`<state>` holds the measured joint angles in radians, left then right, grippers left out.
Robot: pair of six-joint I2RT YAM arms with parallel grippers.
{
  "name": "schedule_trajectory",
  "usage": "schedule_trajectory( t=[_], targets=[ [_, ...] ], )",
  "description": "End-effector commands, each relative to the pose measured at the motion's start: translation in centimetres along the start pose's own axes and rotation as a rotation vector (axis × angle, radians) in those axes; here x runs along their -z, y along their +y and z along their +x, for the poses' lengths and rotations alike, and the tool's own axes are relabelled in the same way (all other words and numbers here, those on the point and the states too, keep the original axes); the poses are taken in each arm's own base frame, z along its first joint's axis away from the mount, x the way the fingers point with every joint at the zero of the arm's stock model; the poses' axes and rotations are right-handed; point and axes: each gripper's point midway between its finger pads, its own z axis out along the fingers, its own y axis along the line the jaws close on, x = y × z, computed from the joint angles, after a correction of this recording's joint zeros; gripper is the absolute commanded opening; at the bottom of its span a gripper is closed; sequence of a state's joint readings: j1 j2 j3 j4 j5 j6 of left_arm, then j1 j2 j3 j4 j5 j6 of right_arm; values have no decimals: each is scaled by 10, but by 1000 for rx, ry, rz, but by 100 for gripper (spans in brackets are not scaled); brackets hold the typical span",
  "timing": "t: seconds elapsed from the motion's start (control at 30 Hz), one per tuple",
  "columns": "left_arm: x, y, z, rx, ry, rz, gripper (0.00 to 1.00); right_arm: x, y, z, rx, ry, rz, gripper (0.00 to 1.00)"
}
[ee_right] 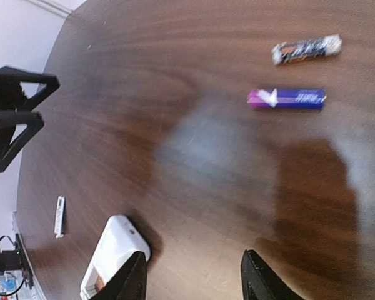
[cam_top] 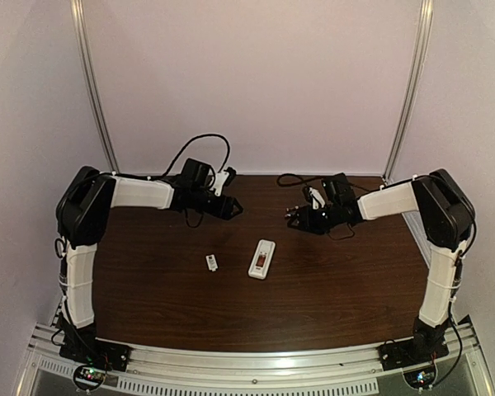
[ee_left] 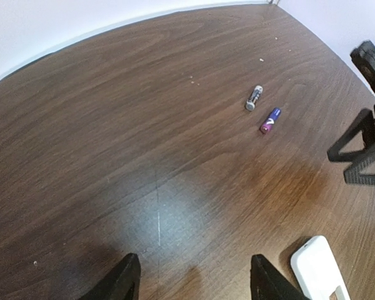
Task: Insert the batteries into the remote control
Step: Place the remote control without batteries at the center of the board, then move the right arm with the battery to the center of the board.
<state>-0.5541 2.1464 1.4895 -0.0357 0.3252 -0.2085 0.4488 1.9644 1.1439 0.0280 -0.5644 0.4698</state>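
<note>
Each arm stands up from its base at a near corner of the surface (cam_top: 157,305), bends at a dark elbow, and sends its white forearm inward over the far half. The left arm (cam_top: 140,193) reaches right and the right arm (cam_top: 388,200) reaches left, so the two wrists face each other across a gap, both held low over the wood. The left jaws stand well apart with nothing between them; the left wrist view shows only bare wood between the dark fingers (ee_left: 129,278). The right jaws are likewise parted and hold nothing, their fingers (ee_right: 255,275) framing bare wood. The remote control (cam_top: 262,259) lies in the middle of the surface, nearer the wrists than the bases, slightly angled, with a dark reddish patch on its upper face. A small white piece (cam_top: 212,262) lies to its left, apart from it. The overhead view does not resolve the batteries. The wrist views do: the batteries (ee_left: 270,120) lie on bare wood beyond the left jaws, toward the right arm's black wrist, outside the remote control. They lie close side by side without touching. One is purple-blue and the other is dark with silvery glints. The right wrist view shows both more closely but blurred, with the remote control's end just beside one finger.
</note>
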Motion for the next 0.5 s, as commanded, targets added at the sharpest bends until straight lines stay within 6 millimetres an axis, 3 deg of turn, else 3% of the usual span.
schedule_trajectory(
  t=[0.0, 0.13, 0.47],
  targets=[
    [17, -9, -29, -19, -101, 24, 61, 9, -23, -47, 60, -91, 159, 52],
    [21, -9, -29, -23, -104, 19, 61, 7, -39, -70, 84, -121, 241, 54],
    [22, -10, -28, -28, -112, 21, 62, -10, -54, -105, 154, -135, 349, 59]
  ],
)
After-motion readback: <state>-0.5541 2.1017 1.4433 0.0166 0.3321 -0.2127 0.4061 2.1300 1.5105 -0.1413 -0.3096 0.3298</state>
